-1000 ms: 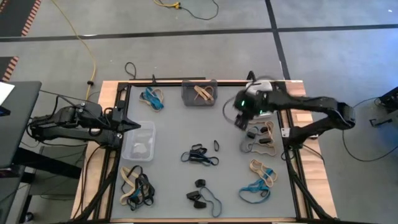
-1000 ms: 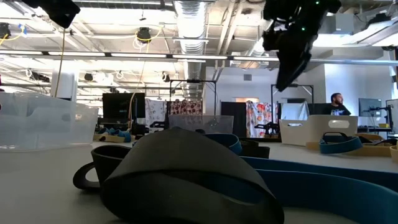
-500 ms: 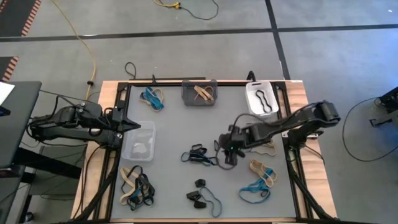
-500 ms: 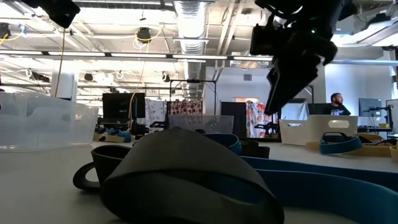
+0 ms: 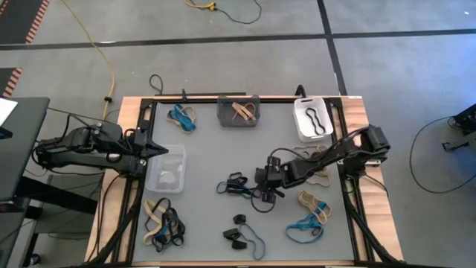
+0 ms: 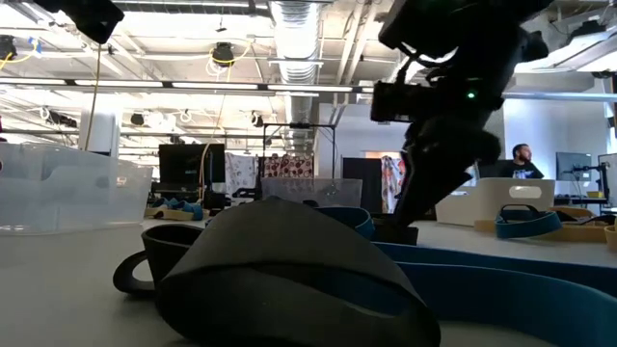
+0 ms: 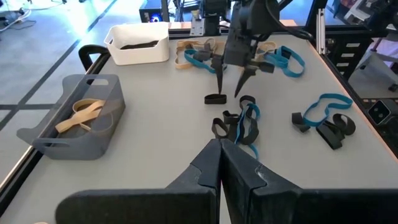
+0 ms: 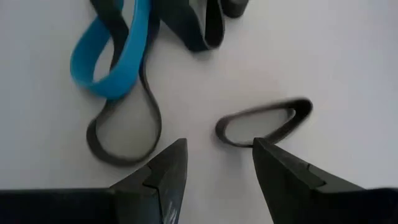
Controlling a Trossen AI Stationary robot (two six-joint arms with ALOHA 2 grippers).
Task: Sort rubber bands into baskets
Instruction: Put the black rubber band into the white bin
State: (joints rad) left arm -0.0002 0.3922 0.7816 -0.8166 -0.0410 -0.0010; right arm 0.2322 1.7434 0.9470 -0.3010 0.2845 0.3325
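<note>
Grey table (image 5: 208, 152) with scattered rubber bands (image 5: 239, 186) and three baskets (image 5: 239, 112).

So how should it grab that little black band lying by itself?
Come straight down over the small black band with the open right tool and pinch across its narrow middle. It lies flat as a long thin loop, apart from the blue-and-black tangle.

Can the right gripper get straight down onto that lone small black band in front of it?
Probably yes: the right gripper is open just above the small black band, which lies apart from the blue-and-black tangle.
</note>
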